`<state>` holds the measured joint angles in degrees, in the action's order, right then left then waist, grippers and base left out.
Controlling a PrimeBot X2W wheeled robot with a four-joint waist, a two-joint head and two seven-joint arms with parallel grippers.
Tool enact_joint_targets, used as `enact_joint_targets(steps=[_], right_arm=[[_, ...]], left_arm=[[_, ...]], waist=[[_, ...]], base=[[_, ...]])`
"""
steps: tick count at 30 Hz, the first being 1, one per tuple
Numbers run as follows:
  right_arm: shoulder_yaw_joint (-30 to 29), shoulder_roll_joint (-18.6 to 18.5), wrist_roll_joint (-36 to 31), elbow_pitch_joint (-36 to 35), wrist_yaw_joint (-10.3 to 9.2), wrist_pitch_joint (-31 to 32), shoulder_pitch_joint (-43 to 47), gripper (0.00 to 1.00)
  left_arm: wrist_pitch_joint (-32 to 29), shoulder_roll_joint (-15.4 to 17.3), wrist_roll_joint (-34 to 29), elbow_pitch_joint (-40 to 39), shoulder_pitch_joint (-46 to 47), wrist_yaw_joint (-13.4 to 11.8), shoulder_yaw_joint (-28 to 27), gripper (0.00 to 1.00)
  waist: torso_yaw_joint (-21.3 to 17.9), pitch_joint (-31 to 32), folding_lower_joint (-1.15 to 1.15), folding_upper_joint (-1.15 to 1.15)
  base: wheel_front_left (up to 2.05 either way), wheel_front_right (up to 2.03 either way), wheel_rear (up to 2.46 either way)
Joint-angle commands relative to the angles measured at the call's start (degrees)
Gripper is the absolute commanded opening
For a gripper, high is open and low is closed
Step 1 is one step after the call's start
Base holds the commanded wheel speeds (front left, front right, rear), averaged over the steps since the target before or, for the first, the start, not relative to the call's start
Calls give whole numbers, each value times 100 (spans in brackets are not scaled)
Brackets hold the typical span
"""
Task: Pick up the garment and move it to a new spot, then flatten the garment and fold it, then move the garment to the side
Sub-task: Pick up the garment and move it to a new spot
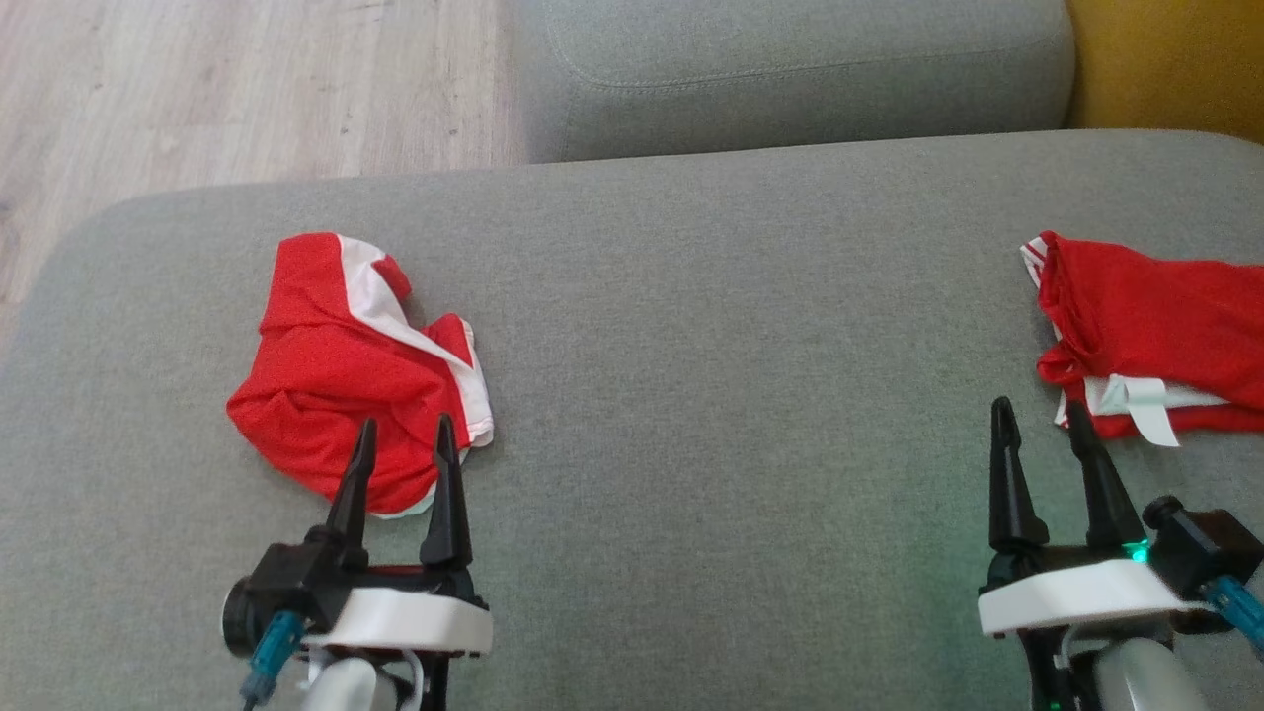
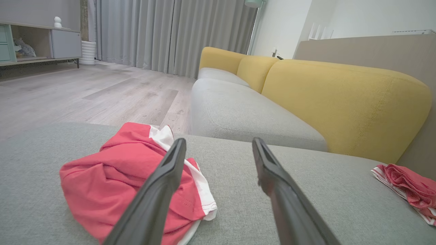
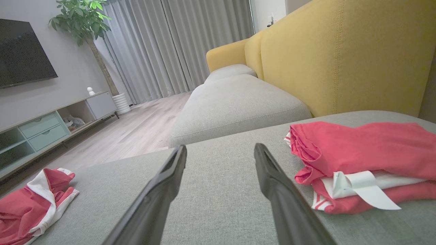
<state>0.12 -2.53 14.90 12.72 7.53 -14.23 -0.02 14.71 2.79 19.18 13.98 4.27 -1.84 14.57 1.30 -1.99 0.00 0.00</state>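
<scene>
**A:** Where does the garment lie?

**B:** The crumpled red garment with white trim (image 1: 336,365) sits bunched on the left part of the broad grey fabric sofa cushion (image 1: 741,415).

**A:** And the claws?

**B:** The left gripper (image 1: 406,423) has its two dark fingers spread apart and holds nothing. From the head view its tips lie over the garment's near edge, but I cannot tell if they touch the cloth. The right gripper (image 1: 1038,405) is also spread and empty. It is just beside a folded red garment with white stripes (image 1: 1155,316) at the cushion's right side, well apart from the crumpled one.

**A:** What do the views add to one another?

**B:** The head view looks down on both garments, with pale wooden floor (image 1: 247,89) beyond the cushion. The left wrist view looks low across the cushion. There one finger crosses in front of the crumpled cloth, and a yellow padded backrest (image 2: 340,102) and grey curtains (image 2: 170,34) stand behind. The right wrist view adds a white tag (image 3: 364,185) sticking out of the folded garment, a dark wall television (image 3: 24,51) and a leafy green plant (image 3: 81,17).

**A:** Any containers?

**B:** A long low cabinet (image 3: 41,131) stands along the wall. Its two pale green drawers are closed, and the open compartment beside them holds small things too blurred to name. A small white figurine (image 3: 90,91) stands on top.
</scene>
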Motion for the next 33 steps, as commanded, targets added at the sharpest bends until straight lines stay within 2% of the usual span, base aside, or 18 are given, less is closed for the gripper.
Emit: enact_joint_targets(steps=[1, 7, 18, 24, 33], right_arm=[[147, -35, 43, -218, -4, -75, -182, 100], [211, -35, 101, -282, -4, -76, -102, 100], [771, -35, 25, -270, -4, -76, 11, 100], [860, -35, 80, -273, -4, -76, 43, 100], [997, -35, 123, -254, -4, -76, 40, 100]], left_arm=[[29, 9, 28, -196, 110, -19, -190, 100], [29, 9, 19, -171, 113, -14, -163, 100], [29, 9, -79, -173, -9, 1, -257, 100], [29, 9, -88, -184, -80, 2, -333, 100], [29, 9, -188, -150, -95, 66, -469, 100]], waist=[[10, 12, 0, 0], [178, 70, 0, 0], [1034, 209, 0, 0], [1430, 249, 0, 0], [1708, 221, 0, 0]], base=[[0, 0, 0], [0, 0, 0], [0, 0, 0], [0, 0, 0], [0, 0, 0]])
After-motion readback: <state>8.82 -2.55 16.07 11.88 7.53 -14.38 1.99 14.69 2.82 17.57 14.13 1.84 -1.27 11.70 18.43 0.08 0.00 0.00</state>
